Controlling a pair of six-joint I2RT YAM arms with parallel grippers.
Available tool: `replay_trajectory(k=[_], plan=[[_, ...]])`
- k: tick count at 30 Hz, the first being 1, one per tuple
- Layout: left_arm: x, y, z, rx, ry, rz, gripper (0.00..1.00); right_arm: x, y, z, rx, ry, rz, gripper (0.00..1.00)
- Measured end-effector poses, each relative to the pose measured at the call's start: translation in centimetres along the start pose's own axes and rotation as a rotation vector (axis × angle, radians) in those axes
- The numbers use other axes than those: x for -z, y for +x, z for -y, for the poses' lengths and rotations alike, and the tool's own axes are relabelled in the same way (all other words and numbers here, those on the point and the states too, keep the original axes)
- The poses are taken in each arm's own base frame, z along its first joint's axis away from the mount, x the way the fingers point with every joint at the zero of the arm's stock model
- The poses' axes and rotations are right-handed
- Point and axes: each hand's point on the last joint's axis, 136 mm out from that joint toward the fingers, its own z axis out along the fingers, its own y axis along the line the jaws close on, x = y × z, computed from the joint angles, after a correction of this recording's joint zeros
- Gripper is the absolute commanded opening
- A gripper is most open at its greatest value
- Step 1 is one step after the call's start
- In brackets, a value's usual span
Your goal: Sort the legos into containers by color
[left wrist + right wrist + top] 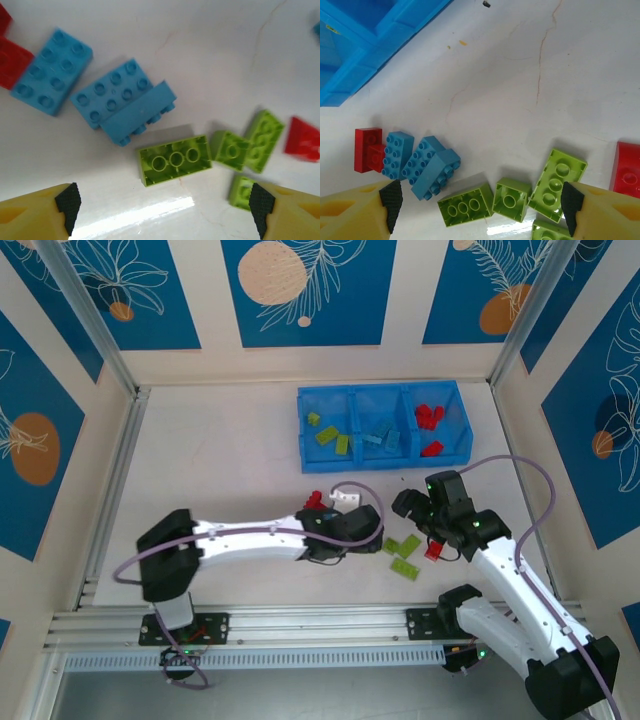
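Tray (350,75) borders right wrist view's upper left.

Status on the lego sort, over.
Left gripper open, empty. Right gripper open, empty. Loose legos beneath both; tray partly sorted. Shared pile, clash risk.

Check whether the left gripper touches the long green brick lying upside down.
Apart. In the left wrist view, bare white table separates the long green brick from both fingertips of the left gripper.
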Motion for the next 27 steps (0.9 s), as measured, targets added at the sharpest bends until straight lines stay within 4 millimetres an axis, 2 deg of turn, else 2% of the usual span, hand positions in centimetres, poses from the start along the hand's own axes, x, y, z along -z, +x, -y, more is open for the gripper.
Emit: replay_trajectory(k=[4,7,12,18,22,27], plan=[[-3.9,2.0,0.2,-0.021,-0.047,-0.065,0.92,0.2,0.0,-0.2,-0.003,-0.008,-0.002,0.85],[-5.2,2.8,0.2,-0.033,-0.062,-0.088,0.93,0.3,0.1,0.0,-0.005,-0.002,-0.009,0.86],[-6.0,2.7,1.1,-0.041,-0.051,-0.096,0.92,0.8,0.0,0.0,-0.01,-0.018,0.007,0.86],[-6.6,2.1,1.8,-0.034,-0.048,-0.09,0.82,0.9,-0.1,0.0,-0.011,-0.021,0.011,0.86],[-6.9,2.5,1.0,-0.043,-0.08,-0.103,0.77,0.9,-0.1,0.0,-0.012,-0.021,0.011,0.86],[-7.0,2.8,0.4,-0.059,-0.09,-0.106,0.79,0.9,-0.1,0.0,-0.012,-0.021,0.012,0.86]])
